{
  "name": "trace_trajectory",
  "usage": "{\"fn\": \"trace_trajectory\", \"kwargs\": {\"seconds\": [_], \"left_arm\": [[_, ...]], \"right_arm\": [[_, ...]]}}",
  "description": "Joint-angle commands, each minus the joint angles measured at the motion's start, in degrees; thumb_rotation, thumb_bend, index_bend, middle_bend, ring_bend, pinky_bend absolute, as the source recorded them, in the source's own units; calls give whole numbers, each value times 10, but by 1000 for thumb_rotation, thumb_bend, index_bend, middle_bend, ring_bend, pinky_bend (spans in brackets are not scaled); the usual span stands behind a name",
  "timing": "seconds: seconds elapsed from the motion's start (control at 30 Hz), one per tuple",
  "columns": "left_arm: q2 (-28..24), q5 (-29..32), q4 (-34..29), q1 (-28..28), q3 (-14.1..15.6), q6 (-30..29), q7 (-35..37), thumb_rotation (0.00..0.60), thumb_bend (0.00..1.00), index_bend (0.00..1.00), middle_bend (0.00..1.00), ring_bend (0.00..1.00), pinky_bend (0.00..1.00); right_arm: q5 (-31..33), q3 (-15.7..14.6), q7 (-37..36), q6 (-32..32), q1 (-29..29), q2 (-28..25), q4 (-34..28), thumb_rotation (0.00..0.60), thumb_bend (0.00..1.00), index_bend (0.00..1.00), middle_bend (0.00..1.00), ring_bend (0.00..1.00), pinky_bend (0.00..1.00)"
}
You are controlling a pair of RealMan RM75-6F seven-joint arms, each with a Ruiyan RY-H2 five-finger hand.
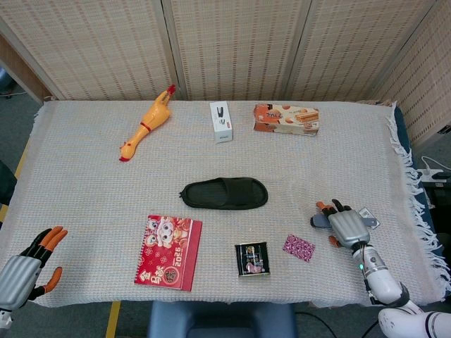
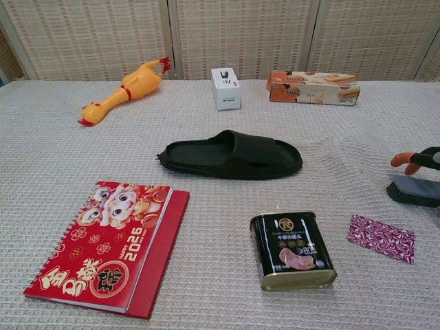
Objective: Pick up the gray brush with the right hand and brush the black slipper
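beside the pink patterned cloth, right hand [image 1: 347, 225] rests on gray brush [image 2: 412, 190]; grip unclear.

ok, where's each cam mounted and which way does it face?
Head view: high above the near table edge, looking steeply down on the table; shows left hand and right hand over the gray brush.
Chest view: low at the near edge, looking across toward the screens; only right fingertips and brush show.
Shared: black slipper, luncheon meat tin, red 2026 calendar.

gray brush [image 2: 415, 190] cut off at edge
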State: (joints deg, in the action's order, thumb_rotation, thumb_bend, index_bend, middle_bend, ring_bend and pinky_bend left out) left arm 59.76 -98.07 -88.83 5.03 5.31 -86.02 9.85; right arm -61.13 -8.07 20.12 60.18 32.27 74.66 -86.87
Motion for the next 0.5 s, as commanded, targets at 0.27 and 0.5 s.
{"fn": "trace_trajectory", "kwargs": {"seconds": [0.27, 0.5], "left_arm": [[8, 18, -5, -1, -6, 6, -24, 600, 520, 0, 0, 0, 359], [17, 27, -3, 0, -12, 10, -41, 600, 527, 0, 0, 0, 358]], "right_arm": [[-216, -12, -66, 311, -163, -66, -62, 600, 172, 0, 0, 0, 72], [-246, 5, -56, 364, -215, -12, 10, 600, 171, 0, 0, 0, 0]]}}
